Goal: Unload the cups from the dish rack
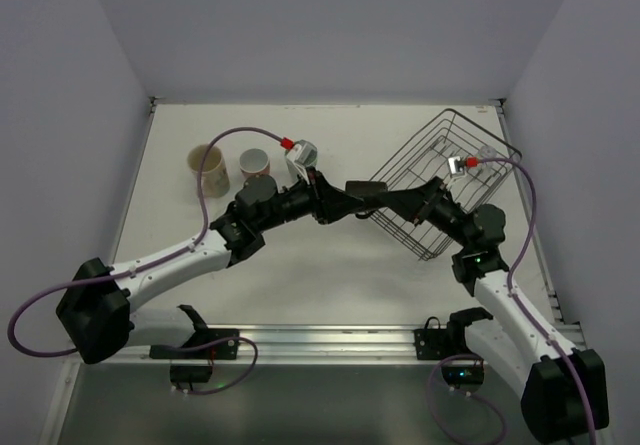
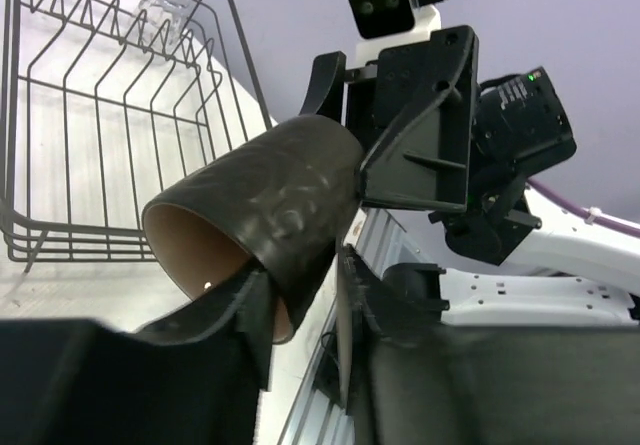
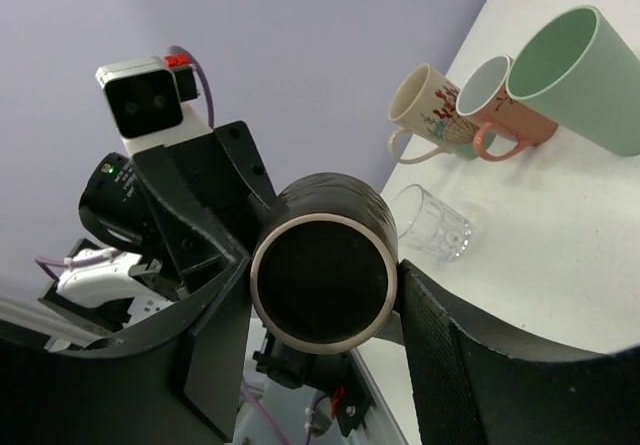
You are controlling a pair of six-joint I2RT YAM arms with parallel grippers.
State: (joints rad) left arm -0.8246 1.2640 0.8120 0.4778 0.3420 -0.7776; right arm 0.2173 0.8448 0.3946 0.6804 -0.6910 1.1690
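Observation:
The small dark brown mug (image 3: 320,265) hangs in mid-air between my two grippers above the table's middle. My right gripper (image 3: 322,277) is shut on its base end. My left gripper (image 2: 295,300) straddles the rim of the mug's open mouth (image 2: 200,245), with a visible gap at one finger, and it is closing. The black wire dish rack (image 1: 455,170) stands tilted at the back right. The beige mug (image 1: 208,168), the pinkish cup (image 1: 253,161) and the mint green tumbler (image 3: 585,75) stand at the back left. A clear glass (image 3: 435,225) stands upright near them.
A clear glass shape (image 2: 165,10) shows through the rack's wires (image 2: 100,115); I cannot tell whether it is inside. Both arms cross the table's middle. A metal rail (image 1: 330,340) runs along the near edge. Walls close in the left, back and right.

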